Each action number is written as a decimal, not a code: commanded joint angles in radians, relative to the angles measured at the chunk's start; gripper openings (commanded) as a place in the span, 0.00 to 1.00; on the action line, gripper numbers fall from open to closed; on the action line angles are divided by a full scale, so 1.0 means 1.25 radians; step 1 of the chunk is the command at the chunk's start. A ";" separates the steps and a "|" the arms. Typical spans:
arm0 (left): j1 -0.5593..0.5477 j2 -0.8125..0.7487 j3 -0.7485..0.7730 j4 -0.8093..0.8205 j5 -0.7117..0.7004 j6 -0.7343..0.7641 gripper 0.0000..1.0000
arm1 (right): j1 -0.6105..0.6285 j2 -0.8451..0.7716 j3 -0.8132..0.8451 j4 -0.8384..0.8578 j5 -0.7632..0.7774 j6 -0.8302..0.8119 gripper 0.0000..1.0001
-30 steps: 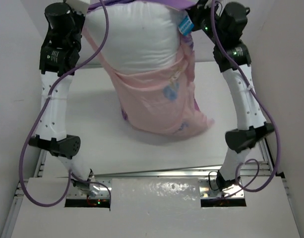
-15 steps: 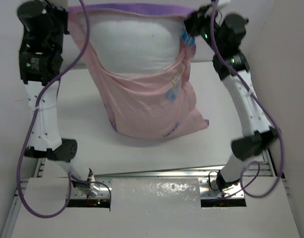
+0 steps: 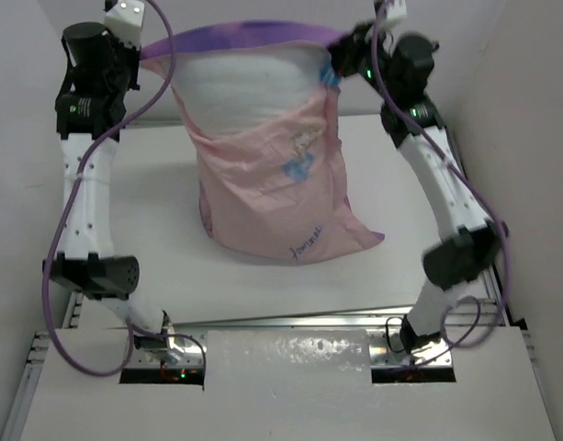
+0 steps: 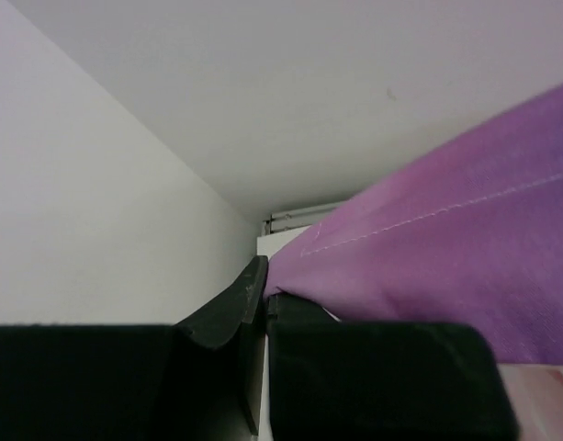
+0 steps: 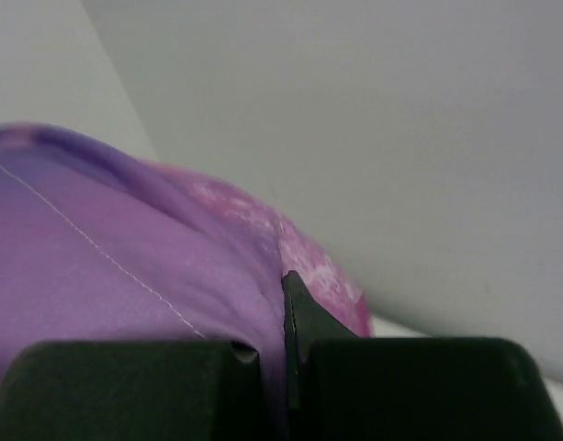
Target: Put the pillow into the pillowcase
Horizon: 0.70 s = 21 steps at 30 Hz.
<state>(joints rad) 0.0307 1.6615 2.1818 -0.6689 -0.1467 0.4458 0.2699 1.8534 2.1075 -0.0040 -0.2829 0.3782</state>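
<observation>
Your left fingers (image 4: 228, 317) and right fingers (image 5: 304, 317) are each clamped on the pillowcase's (image 3: 272, 193) purple hem, holding its mouth up and stretched wide. The pillow (image 3: 244, 87) sits partly inside, and the case's bottom rests on the tabletop (image 3: 152, 220).

The thin pale-pink fabric pillowcase (image 3: 272, 197) has a purple top hem and a faint blue cartoon figure printed mid-panel. The plump white stuffed pillow (image 3: 249, 87) is plain, and the flat counter (image 3: 162, 262) is white.
</observation>
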 commanded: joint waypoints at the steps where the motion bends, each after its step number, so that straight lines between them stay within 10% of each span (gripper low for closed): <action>1: 0.024 -0.211 0.071 -0.057 -0.113 0.020 0.00 | -0.036 -0.365 -0.387 0.412 0.140 0.011 0.00; 4: 0.028 -0.336 -0.372 0.076 -0.112 0.029 0.00 | -0.042 -0.279 -0.448 0.223 0.035 0.053 0.00; 21: 0.031 -0.197 -0.662 -0.006 0.036 -0.001 0.00 | -0.042 -0.158 -0.489 0.020 0.021 0.134 0.00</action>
<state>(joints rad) 0.0242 1.3006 1.3785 -0.5442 -0.0021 0.4438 0.2699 1.5318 1.4517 0.1341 -0.3965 0.5533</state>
